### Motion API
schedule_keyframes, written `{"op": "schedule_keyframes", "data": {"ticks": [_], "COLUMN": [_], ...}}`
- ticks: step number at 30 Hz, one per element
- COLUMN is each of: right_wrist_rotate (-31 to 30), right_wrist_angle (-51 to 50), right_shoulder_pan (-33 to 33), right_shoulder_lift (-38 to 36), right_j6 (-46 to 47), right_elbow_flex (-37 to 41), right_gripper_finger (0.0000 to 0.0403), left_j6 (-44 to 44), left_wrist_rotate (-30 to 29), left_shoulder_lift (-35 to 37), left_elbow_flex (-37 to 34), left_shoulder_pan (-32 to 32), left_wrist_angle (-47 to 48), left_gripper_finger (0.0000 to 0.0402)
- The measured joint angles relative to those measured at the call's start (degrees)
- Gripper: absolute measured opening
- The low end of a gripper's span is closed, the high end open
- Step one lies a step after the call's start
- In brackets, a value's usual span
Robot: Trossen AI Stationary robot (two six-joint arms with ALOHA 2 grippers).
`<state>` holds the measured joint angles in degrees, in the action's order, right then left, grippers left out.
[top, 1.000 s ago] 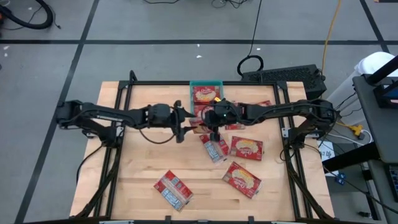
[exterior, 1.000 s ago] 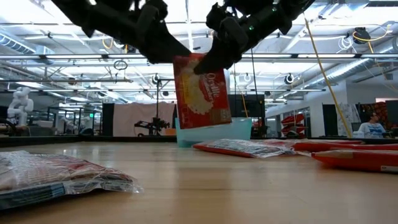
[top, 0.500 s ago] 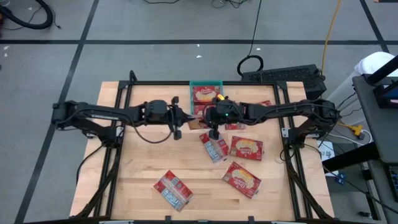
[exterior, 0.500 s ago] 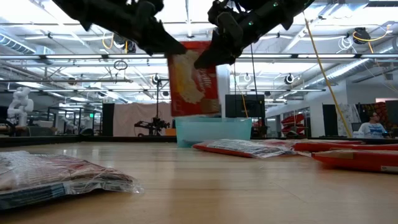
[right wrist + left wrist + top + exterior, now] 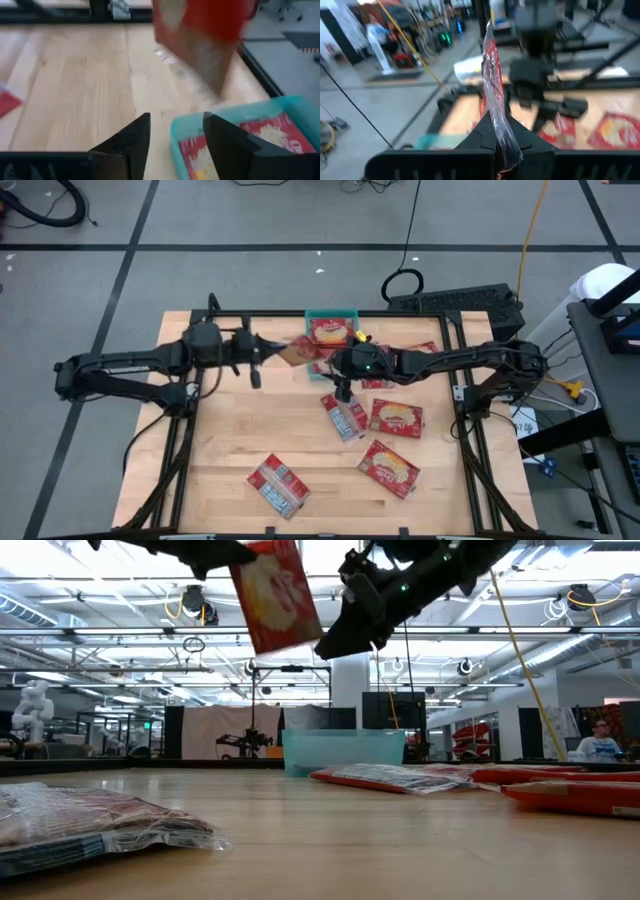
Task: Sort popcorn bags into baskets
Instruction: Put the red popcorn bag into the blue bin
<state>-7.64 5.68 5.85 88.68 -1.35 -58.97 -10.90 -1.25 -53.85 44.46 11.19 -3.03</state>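
Our left hand (image 5: 262, 358) is pressed together on the edge of one popcorn bag (image 5: 292, 352), pinching it so the packet hangs in the air above the tabletop (image 5: 230, 440), just to the left of the teal basket (image 5: 331, 314) and clear of its rim. In the low view the same bag (image 5: 277, 592) rides high and tilted, well above the basket's wall (image 5: 343, 752). Our right hand (image 5: 340, 383) sits close by on the basket's near side with its fingers (image 5: 131, 141) spread and nothing between them; its wrist view looks past them at the corner of the basket (image 5: 235, 112). Moving outward, at least one bag (image 5: 331, 331) already lies inside the basket — that much of the sorting looks done. The bag in the left hand is, we judge, partway there: lifted, not yet over the basket. Left on the wood are several more: a cluster touching or overlapping just to the right of the basket under the right arm, which we cannot count, then one bag (image 5: 345, 416) beside another (image 5: 397, 418), a third (image 5: 390, 468) nearer the front, and one (image 5: 277, 485) well apart at the front left. We judge the task under halfway — most packets remain out.
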Motion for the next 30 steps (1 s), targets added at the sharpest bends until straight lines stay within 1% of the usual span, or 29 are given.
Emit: {"op": "schedule_keyframes", "data": {"ticks": [1, 3, 7, 10, 13, 17, 22, 24, 27, 30], "right_wrist_rotate": [0.0, 0.09, 0.26, 1.27, 4.02, 6.08, 11.04, 13.7, 15.42, 15.34], "right_wrist_angle": [3.27, 11.51, 28.33, 36.78, 40.93, 45.01, 52.32, 54.82, 57.85, 58.13], "right_shoulder_pan": [0.08, 0.06, 0.06, 0.19, 0.72, 1.74, 3.17, 3.48, 3.51, 3.49], "right_shoulder_lift": [0.02, 0.02, 0.04, -0.02, 0.08, 0.0, 0.04, 0.04, 0.04, 0.04], "right_j6": [0.21, 0.69, 1.97, 1.25, 0.7, 0.68, -0.26, -0.67, -0.74, -0.59], "right_elbow_flex": [1.23, 4.42, 11.49, 15.7, 18.59, 19.05, 19.07, 19.07, 19.05, 19.05], "right_gripper_finger": [0.0177, 0.0177, 0.0176, 0.0177, 0.0176, 0.0176, 0.0175, 0.0169, 0.0138, 0.0085], "left_j6": [0.03, 0.53, 2.22, 2.08, 2.43, 2.84, 3.63, 3.88, 3.43, 3.07], "left_wrist_rotate": [0.17, 1.96, 6.37, 7.32, 7.32, 9.52, 10.96, 11.89, 12.15, 12.1], "left_shoulder_lift": [0.37, 0.39, -0.32, -0.34, -0.3, -2.69, -7.63, -9.8, -11.74, -13.11], "left_elbow_flex": [-0.21, -1.78, -7.42, -12.38, -16.7, -20.38, -20.63, -20.65, -20.63, -20.64], "left_shoulder_pan": [0.35, 0.84, 1.15, 1.17, 1.17, 1.17, 1.17, 1.17, 1.19, 1.23], "left_wrist_angle": [-1.4, -7.16, -18.26, -27.99, -38.49, -49.7, -57.16, -59.94, -62.32, -63.81], "left_gripper_finger": [0.0002, 0.0002, 0.0002, 0.0002, 0.0001, 0.0001, 0.0002, 0.0002, 0.0001, 0.0006]}}
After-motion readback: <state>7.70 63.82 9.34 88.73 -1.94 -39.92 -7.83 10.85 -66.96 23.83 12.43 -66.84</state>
